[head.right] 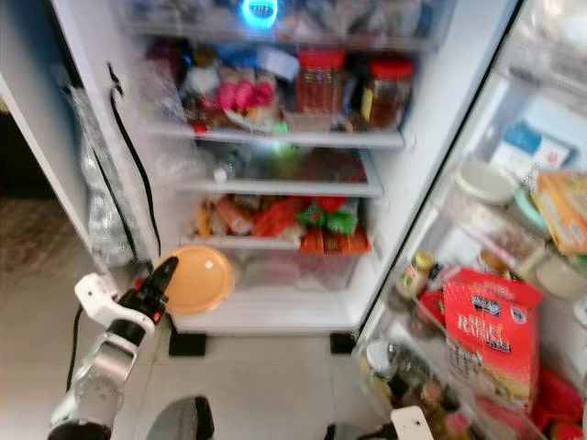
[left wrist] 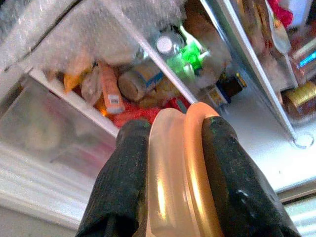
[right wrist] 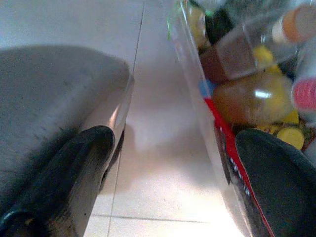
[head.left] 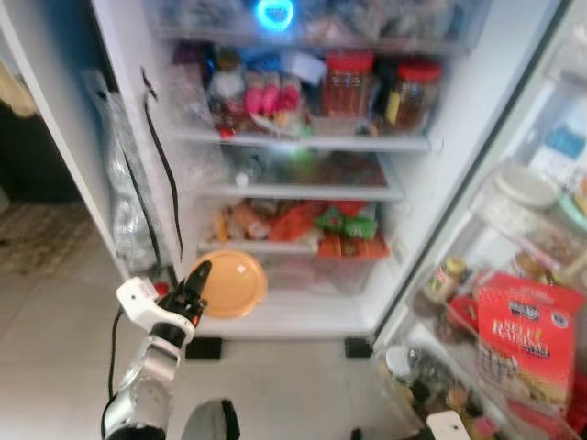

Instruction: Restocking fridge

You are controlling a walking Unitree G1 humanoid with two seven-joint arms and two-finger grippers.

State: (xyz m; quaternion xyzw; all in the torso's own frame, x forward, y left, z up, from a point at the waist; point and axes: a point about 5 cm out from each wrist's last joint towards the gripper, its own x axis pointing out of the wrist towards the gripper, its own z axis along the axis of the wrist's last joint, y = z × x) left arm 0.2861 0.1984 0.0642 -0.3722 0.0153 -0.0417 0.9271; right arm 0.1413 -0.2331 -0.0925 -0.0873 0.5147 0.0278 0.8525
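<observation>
Left gripper of mine is clamped on the orange lid, held on its edge so it can slide into the fridge, while my right gripper hangs open.

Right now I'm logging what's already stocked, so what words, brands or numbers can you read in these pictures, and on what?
"SELF RAISING": on the red box in the fridge door shelf; its smaller print is too blurred to read.
Labels on the red-lidded jars on the upper shelf: too blurred to read.
Packets on the lower shelf: print too small to read.
Orange lidded container held by the left gripper: no text visible.
</observation>
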